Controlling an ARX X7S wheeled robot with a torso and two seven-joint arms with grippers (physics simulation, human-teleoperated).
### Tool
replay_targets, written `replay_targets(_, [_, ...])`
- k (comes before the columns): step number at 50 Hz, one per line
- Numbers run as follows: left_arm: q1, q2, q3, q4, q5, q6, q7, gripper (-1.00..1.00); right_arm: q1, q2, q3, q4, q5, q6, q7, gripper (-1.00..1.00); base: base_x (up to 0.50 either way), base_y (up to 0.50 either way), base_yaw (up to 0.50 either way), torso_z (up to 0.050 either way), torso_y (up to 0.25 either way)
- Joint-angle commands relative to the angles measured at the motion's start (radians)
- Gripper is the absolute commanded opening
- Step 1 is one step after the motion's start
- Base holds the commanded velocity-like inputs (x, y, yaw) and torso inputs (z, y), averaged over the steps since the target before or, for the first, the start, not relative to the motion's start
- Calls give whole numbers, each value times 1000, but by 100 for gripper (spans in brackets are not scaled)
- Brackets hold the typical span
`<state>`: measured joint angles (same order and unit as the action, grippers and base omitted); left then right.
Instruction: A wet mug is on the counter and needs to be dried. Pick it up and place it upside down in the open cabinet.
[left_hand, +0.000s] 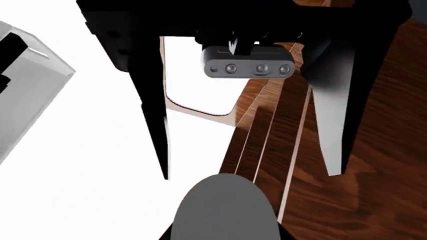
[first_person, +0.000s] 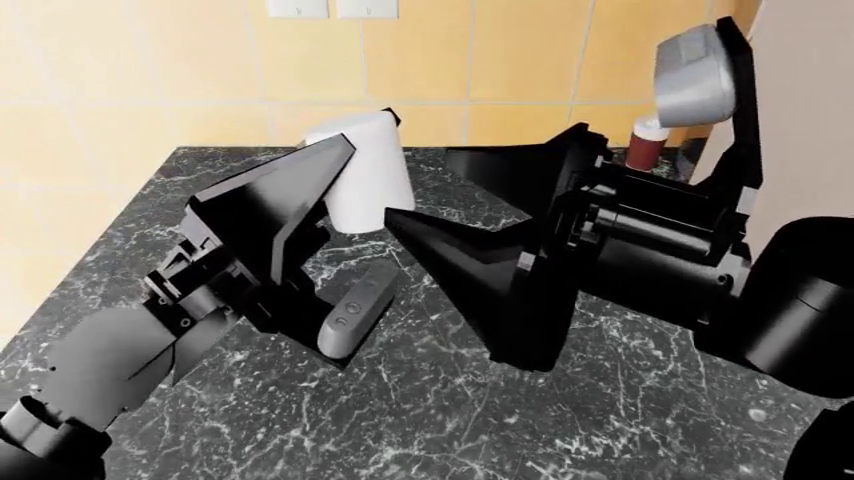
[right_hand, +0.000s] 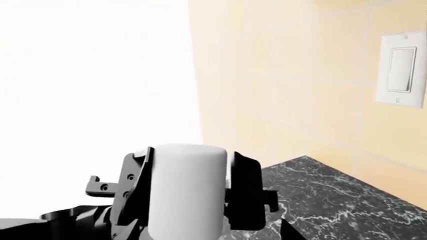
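Observation:
The white mug (first_person: 363, 185) is held near its base by my left gripper (first_person: 360, 150), shut on it, and seems raised above the black marble counter (first_person: 441, 400). The right wrist view faces this grasp: the mug (right_hand: 187, 170) stands upright between the left gripper's (right_hand: 189, 200) two black pads. In the left wrist view the mug (left_hand: 227, 212) shows only as a grey rounded shape. My right gripper (first_person: 416, 185) is open beside the mug, and its two long fingers point at the left wrist camera, spread wide around nothing (left_hand: 249, 176). Brown wooden cabinet panels (left_hand: 373, 190) show; I cannot tell whether a door is open.
A red-brown shaker with a white cap (first_person: 650, 140) and a small dark jar stand at the counter's back right. A tiled wall with a light switch (right_hand: 402, 70) rises behind the counter (right_hand: 333, 200). A grey box (left_hand: 27, 95) shows beside the white glare.

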<state>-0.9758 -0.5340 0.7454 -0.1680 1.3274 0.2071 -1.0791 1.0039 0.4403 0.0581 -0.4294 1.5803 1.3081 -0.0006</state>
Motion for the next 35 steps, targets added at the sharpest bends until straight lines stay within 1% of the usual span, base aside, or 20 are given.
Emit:
replay_targets(1, [5, 5, -6, 28, -22, 8, 14, -100, -9, -5, -9, 11, -20, -21, -17, 100, 0, 0, 0, 0, 0])
replay_targets(24, [-15, 62, 30, -23, 0, 12, 10, -100, -23, -10, -40, 30, -47, -46, -35, 100, 0, 0, 0, 0, 0])
replay_targets(35, [2, 66, 39, 7, 0, 11, 20, -100, -21, -9, -49, 38, -55, -59, -44, 100, 0, 0, 0, 0, 0])
